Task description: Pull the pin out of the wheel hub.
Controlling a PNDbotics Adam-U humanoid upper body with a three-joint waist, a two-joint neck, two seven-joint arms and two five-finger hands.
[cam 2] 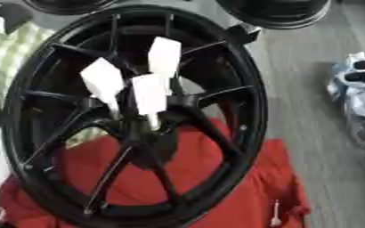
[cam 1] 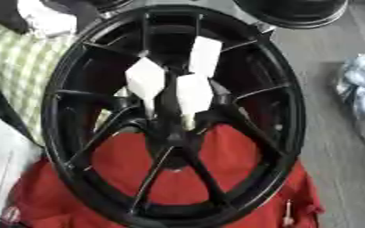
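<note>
A grey floor (cam 2: 310,147) runs under the whole scene, and on it lies a red cloth (cam 1: 240,151) that carries a large black wheel hub (cam 2: 256,111). The hub fills most of both views, its thin spokes fanning out from a dark centre (cam 2: 151,133). The red cloth shows through the lower spokes and spreads out past the hub's near rim.

Three white tags stand at the hub's centre: one (cam 2: 102,81) to the left, one (cam 2: 149,94) in the middle and one (cam 2: 164,57) higher up, towards the hub's far rim. Each seems to sit on a pale stem going down into the hub's centre; which of them is the pin cannot be told.

Left of the hub lies a green-and-white checked cloth (cam 1: 14,62), partly seen through the spokes. A white sheet (cam 1: 2,164) lies at the hub's lower left. Beyond the hub's far rim sit parts of two other dark wheels (cam 2: 275,13). Right of the hub, well apart from it, lies a blue-and-white bundle (cam 2: 357,98). A small white stick-like thing (cam 2: 276,213) lies on the red cloth near the hub's lower right.

Only part of one white robot hand shows, at the top left, so the hands' state cannot be told.
</note>
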